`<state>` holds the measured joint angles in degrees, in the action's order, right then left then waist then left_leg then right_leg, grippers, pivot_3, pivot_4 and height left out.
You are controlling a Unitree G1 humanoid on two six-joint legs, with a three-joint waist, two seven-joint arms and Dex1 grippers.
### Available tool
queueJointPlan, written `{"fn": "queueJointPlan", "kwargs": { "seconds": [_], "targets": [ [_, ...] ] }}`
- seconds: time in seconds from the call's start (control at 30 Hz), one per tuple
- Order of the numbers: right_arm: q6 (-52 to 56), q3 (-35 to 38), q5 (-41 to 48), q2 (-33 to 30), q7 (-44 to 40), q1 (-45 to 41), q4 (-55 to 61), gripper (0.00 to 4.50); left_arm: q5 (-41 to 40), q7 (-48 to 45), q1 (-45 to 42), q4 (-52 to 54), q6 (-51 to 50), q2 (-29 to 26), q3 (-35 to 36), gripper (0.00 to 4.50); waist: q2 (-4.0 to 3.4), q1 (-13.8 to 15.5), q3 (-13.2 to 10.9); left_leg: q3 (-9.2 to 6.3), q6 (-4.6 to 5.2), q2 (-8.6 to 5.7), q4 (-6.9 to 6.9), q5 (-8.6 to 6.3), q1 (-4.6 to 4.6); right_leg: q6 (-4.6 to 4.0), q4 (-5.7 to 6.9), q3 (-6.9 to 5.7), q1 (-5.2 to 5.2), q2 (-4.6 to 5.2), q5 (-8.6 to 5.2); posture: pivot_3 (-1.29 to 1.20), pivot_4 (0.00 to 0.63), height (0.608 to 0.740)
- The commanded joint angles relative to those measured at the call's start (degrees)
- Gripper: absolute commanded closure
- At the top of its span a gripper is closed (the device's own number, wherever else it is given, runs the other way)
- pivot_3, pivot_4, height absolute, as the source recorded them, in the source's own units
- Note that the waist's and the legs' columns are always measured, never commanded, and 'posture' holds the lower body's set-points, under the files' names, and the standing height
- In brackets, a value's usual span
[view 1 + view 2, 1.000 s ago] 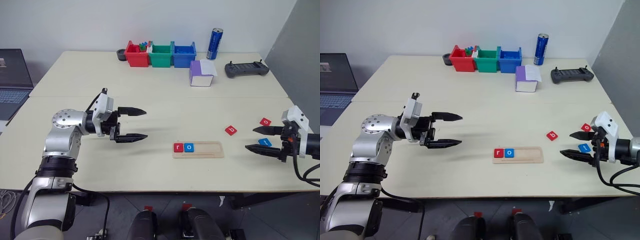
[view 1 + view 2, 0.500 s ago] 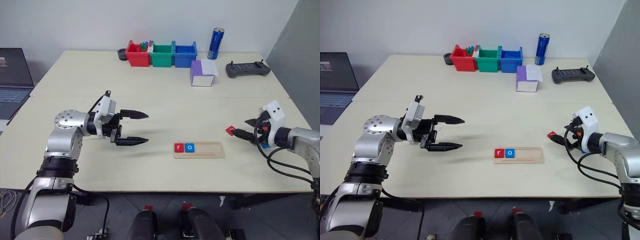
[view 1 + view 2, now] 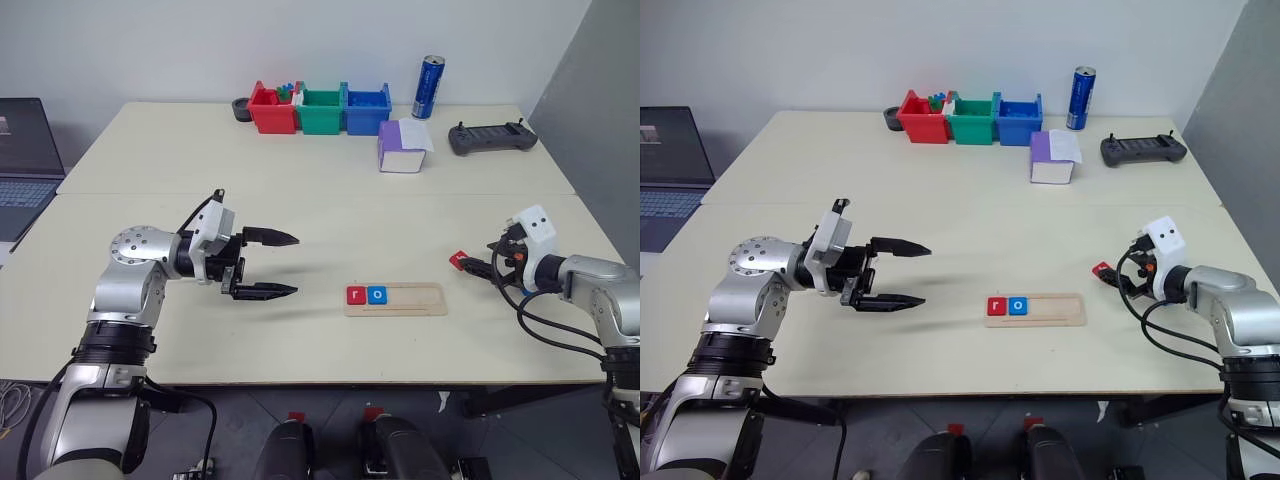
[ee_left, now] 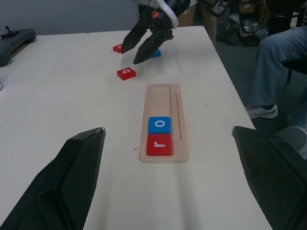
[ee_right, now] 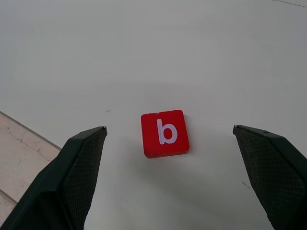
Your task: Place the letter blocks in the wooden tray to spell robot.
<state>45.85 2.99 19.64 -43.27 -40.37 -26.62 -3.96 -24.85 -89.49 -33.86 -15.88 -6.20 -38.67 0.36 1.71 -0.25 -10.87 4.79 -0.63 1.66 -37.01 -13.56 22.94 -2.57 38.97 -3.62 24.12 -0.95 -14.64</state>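
At the left end of the wooden tray (image 3: 395, 298), a red tile "r" (image 4: 159, 144) and a blue tile "o" (image 4: 159, 124) were already set side by side. Three letters were left. The red "b" tile (image 5: 164, 133) lay on the table (image 3: 330, 210) between the spread fingers of the right gripper (image 4: 139, 46), not yet pinched. Behind that gripper, a red and probably a blue tile were partly hidden. The left gripper (image 3: 280, 264) was held wide apart, empty.

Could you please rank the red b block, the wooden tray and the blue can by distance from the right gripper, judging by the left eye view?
1. red b block, just ahead of the right gripper.
2. wooden tray, toward the table's middle.
3. blue can, at the far edge.
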Motion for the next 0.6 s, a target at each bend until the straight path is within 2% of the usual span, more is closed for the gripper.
{"fn": "queueJointPlan", "kwargs": {
  "seconds": [0.03, 0.3, 0.47, 0.6],
  "targets": [
    [-2.2, -1.53, -1.71, -0.26, -1.37, -2.03, -0.89, 0.0, -1.05, 0.02, -0.07, 2.09, -0.2, -0.81, 1.03, 0.02, 0.0, 0.0, 0.0, 0.0, 0.0, 0.0, 0.0, 0.0, 0.01, 0.0, 0.0, 0.0, 0.0, 0.0, 0.0, 0.0, 0.15, 0.74],
    [-8.86, -4.55, -6.8, 3.73, -0.04, -5.58, -13.97, 0.0, -0.76, 0.4, -1.05, 1.69, -0.36, -0.63, 0.76, 0.02, 0.01, 0.0, 0.01, 0.0, 0.0, -0.01, 0.0, 0.0, 0.02, 0.0, 0.0, 0.0, 0.0, 0.0, 0.0, 0.0, 0.15, 0.74],
    [-8.67, -3.21, -6.05, 4.63, -0.57, -4.29, -14.11, 1.53, -0.71, 0.77, -0.97, 1.77, -0.59, -0.84, 1.11, 0.0, 0.06, -0.02, 0.04, 0.01, 0.0, 0.0, -0.02, 0.0, 0.0, 0.0, 0.0, 0.01, -0.02, 0.0, 0.0, 0.0, 0.15, 0.74],
    [-4.17, -1.04, -4.65, 4.65, 1.51, -1.61, -5.25, 2.92, -0.74, 0.96, -0.83, 1.8, -0.59, -0.99, 1.28, 0.0, 0.06, -0.01, 0.04, -0.01, 0.0, 0.01, 0.01, 0.0, 0.0, 0.0, 0.0, 0.0, -0.01, 0.0, 0.0, 0.0, 0.15, 0.74]
  ]
}}
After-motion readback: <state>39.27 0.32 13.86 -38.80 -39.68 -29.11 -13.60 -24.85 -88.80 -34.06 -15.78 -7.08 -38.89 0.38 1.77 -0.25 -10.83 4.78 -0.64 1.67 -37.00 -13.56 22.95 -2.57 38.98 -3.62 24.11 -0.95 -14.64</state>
